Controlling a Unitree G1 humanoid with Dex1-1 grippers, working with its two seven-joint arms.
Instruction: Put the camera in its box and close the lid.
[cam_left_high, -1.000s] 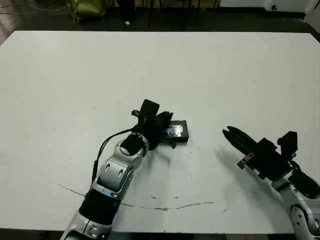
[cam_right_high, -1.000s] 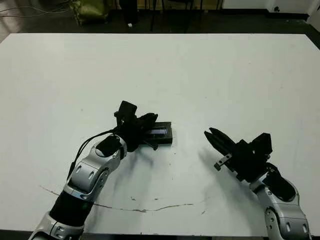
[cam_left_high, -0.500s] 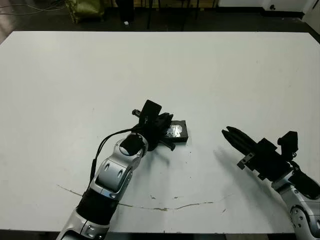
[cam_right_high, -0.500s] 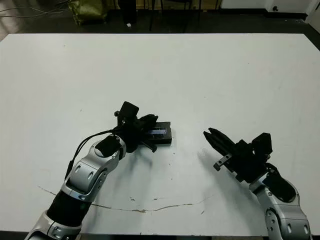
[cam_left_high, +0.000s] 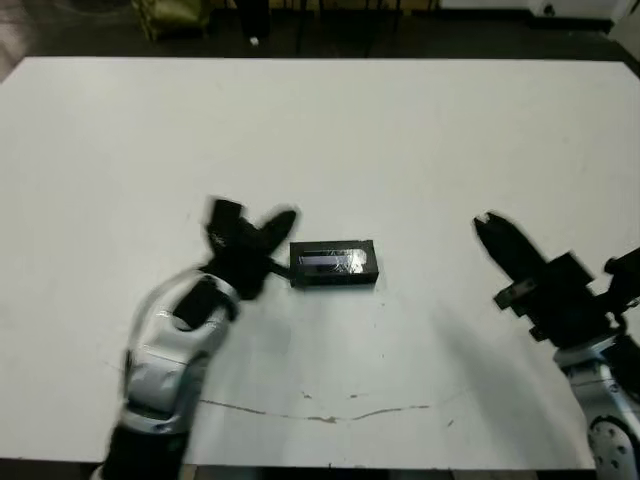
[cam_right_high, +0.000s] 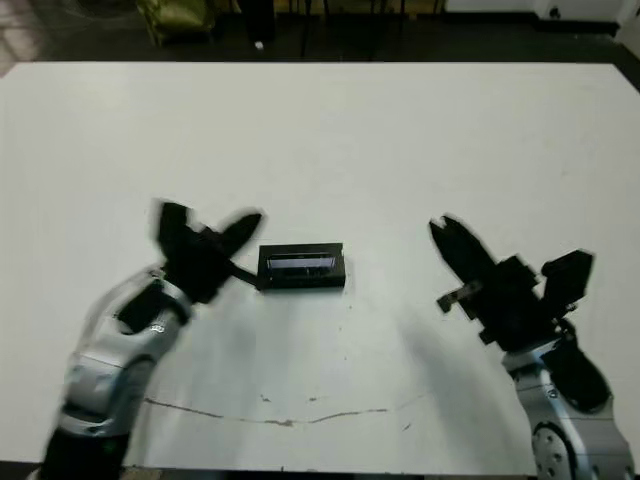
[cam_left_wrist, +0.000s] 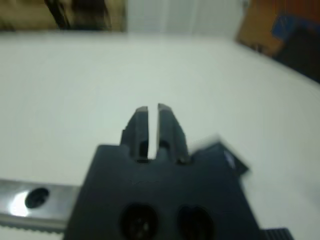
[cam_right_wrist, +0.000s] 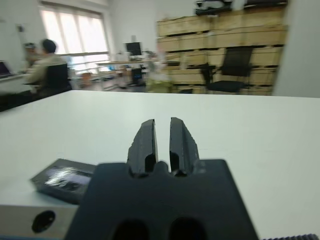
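The lid (cam_left_high: 333, 259), black with a glossy silver-blue strip, lies flat on the box (cam_left_high: 336, 280) in the middle of the table. The camera is hidden. My left gripper (cam_left_high: 280, 222) hovers just left of the box, apart from it, blurred by motion; in the left wrist view its fingers (cam_left_wrist: 141, 120) stand nearly together with nothing between them. My right gripper (cam_left_high: 488, 224) is well to the right of the box, its fingers (cam_right_wrist: 144, 140) close together and empty. The lid also shows as lid (cam_right_wrist: 62, 177) and lid (cam_left_wrist: 225, 157) in the wrist views.
A thin dark line (cam_left_high: 330, 415) runs across the white table (cam_left_high: 400, 130) near its front edge. Beyond the table sit a person (cam_right_wrist: 42, 67) at a desk, stacked crates (cam_right_wrist: 225, 30) and a chair.
My left gripper has drawn back to the left, off the lid, and left the closed box by itself. My right gripper has risen a little.
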